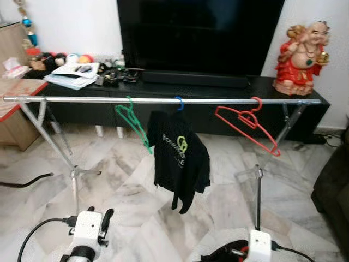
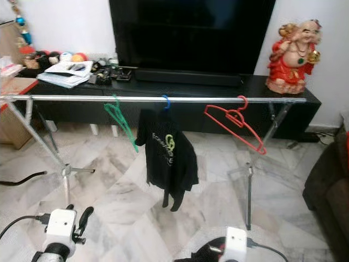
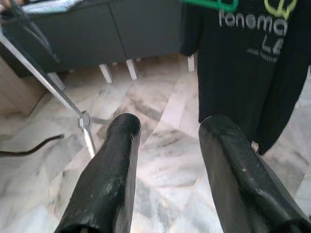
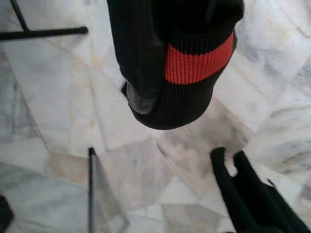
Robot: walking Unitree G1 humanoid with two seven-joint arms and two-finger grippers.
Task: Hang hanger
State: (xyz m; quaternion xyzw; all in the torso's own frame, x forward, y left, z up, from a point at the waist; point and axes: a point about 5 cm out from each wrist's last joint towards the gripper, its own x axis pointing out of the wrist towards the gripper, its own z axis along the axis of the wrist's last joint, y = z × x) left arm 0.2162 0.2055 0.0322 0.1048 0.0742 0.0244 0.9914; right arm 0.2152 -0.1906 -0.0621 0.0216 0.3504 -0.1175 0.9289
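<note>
While the left gripper [image 3: 165, 160] hangs low with fingers spread and empty, the right gripper [image 4: 160, 92] clamps black-and-red cloth — the red hanger [image 1: 248, 123], light and stiff, sits hooked on the rail [image 1: 82, 100].

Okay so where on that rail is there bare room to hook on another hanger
The rail is bare from its left end to the green hanger, and again between the blue hook holding the black shirt and the red hanger. Green and blue sit closest together.
</note>
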